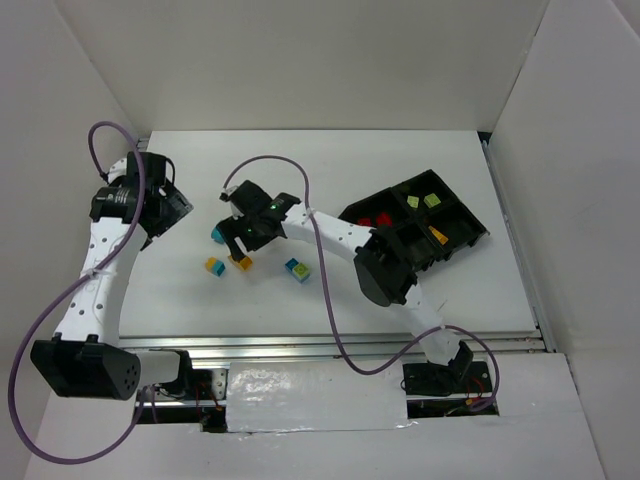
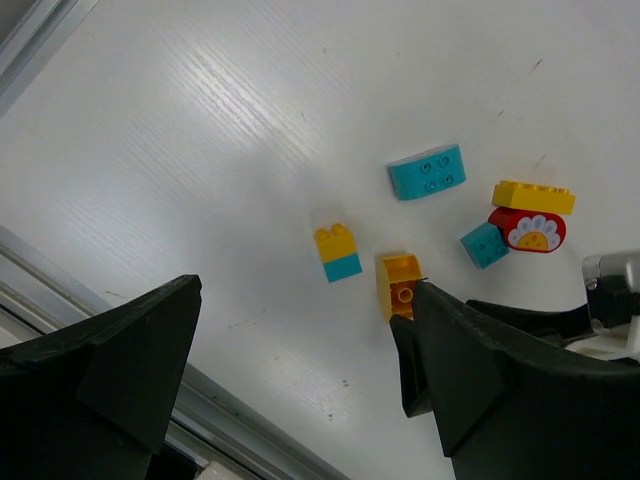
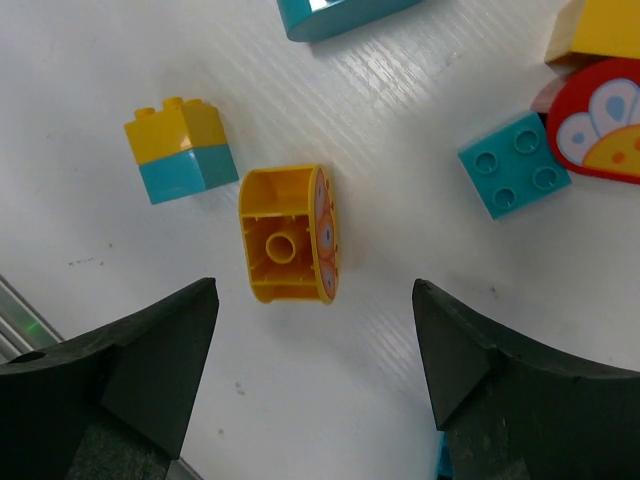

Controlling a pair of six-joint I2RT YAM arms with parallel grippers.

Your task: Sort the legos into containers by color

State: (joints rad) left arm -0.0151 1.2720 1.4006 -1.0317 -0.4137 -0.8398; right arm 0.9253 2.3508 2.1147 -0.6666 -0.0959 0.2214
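Note:
My right gripper (image 1: 240, 240) is open and hovers just above a yellow-orange brick (image 3: 288, 248) that lies on its side, hollow underside showing, a little beyond the fingertips (image 3: 170, 330). A yellow-on-cyan brick (image 3: 180, 148) stands to its left, and a cyan brick (image 3: 515, 163) and a red flower brick (image 3: 600, 120) lie to its right. My left gripper (image 1: 172, 208) is open and empty at the far left, raised off the table. Its view shows the same yellow-orange brick (image 2: 398, 285), a curved cyan brick (image 2: 427, 171) and a yellow brick (image 2: 533, 196). The black tray (image 1: 470, 225) holds red, green and orange bricks.
A cyan-and-green brick (image 1: 297, 270) lies alone right of the cluster. The right arm (image 1: 340, 235) stretches from the tray side across the table's middle. White walls enclose the table; a metal rail (image 1: 330, 345) runs along the near edge.

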